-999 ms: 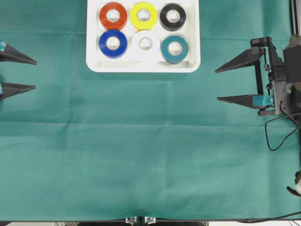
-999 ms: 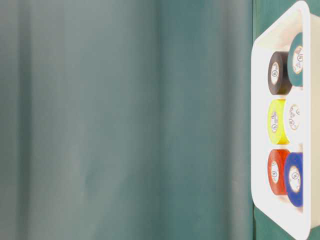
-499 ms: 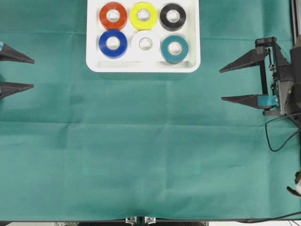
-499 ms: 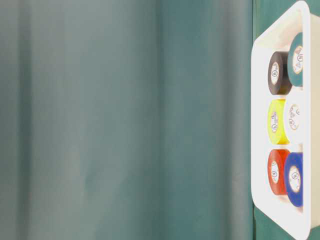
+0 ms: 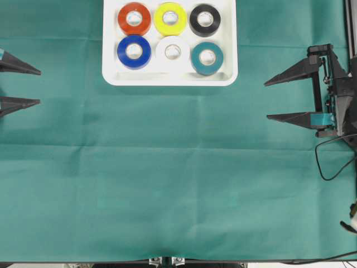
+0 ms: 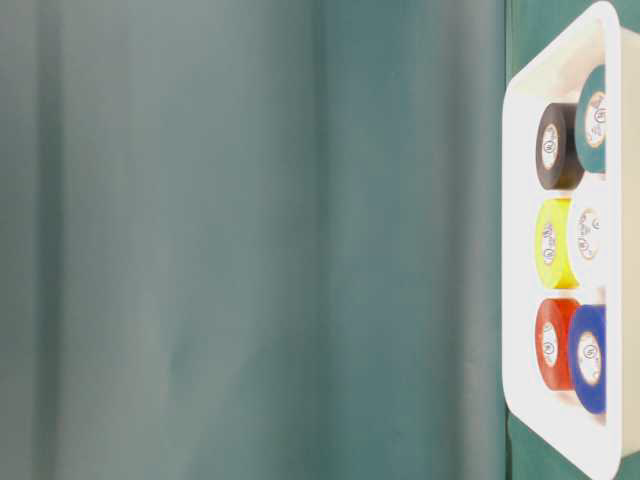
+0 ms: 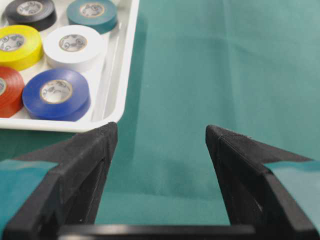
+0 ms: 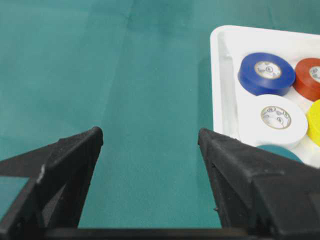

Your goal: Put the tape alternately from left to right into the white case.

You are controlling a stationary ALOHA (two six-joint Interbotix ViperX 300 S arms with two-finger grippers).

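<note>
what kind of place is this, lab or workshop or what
Probably a robot lab bench: a green cloth covers the table, two black pincers, left pincer and right pincer, flank a white case of sorted tape rolls.

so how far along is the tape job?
Looks done: six rolls sit in the white case, with red, yellow and black in the back row, and blue, white and teal in front. In hand: nothing; the left gripper and right gripper are open and empty. Left: no loose rolls on the green cloth.
</note>
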